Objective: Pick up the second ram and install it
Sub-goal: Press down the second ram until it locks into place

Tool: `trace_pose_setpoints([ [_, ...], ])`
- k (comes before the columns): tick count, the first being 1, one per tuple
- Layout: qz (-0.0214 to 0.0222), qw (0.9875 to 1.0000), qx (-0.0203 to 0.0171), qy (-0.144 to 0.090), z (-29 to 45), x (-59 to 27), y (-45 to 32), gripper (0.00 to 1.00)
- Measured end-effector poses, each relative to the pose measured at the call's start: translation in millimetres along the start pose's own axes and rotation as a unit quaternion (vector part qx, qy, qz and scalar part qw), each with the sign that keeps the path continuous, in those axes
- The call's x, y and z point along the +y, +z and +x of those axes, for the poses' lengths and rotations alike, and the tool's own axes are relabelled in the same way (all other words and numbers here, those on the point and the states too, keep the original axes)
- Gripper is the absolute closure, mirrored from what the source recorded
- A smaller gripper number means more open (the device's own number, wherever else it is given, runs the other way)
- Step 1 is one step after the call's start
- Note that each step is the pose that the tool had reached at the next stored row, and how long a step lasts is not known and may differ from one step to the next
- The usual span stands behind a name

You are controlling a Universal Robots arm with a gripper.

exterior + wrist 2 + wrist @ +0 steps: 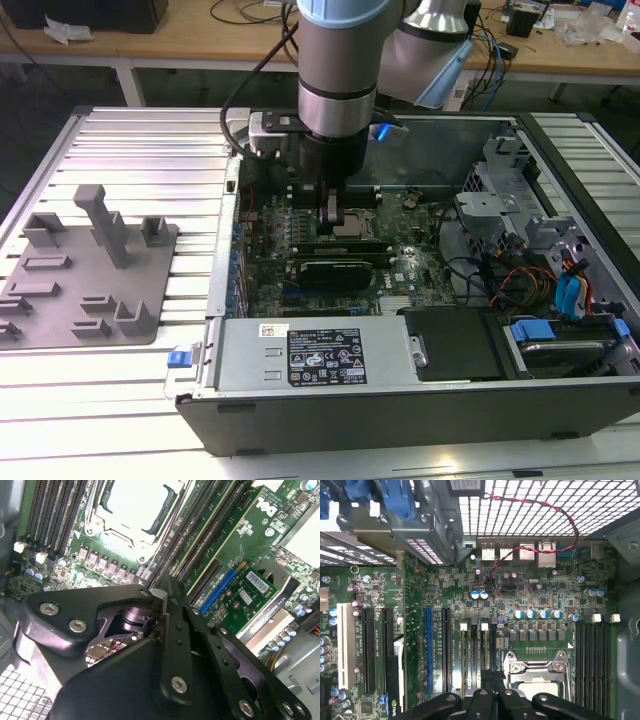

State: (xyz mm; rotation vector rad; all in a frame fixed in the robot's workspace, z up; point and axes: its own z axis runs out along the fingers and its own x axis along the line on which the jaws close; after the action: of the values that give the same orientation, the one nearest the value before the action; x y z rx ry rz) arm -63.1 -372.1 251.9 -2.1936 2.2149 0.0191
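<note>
Hanging just beside the processor socket (352, 222) in the exterior view, the gripper (328, 214) shows jaws drawn close together in the second wrist view, over what looks like the second ram (204, 531) standing in the slots beside that socket, and in the first wrist view a skewed press could plausibly leave it half-seated or bend it.

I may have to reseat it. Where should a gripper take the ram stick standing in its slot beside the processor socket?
The ram stick stands on edge between close slots, so probably pinch its flat faces near the top edge, coming straight down from above.
</note>
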Motion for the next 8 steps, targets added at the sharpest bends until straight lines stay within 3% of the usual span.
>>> trace_pose_setpoints([
  [3, 0.0, 1.0, -0.0001, 0.0, -0.1, -10.9, 0.1, 0.92],
  [5, -0.0002, 1.0, -0.0001, 0.0, -0.3, -30.6, 0.3, 0.92],
  [6, -0.0003, 1.0, 0.0, 0.0, -0.3, -34.8, 0.3, 0.92],
  [8, -0.0003, 1.0, 0.0, 0.0, -0.3, -35.2, 0.1, 0.92],
])
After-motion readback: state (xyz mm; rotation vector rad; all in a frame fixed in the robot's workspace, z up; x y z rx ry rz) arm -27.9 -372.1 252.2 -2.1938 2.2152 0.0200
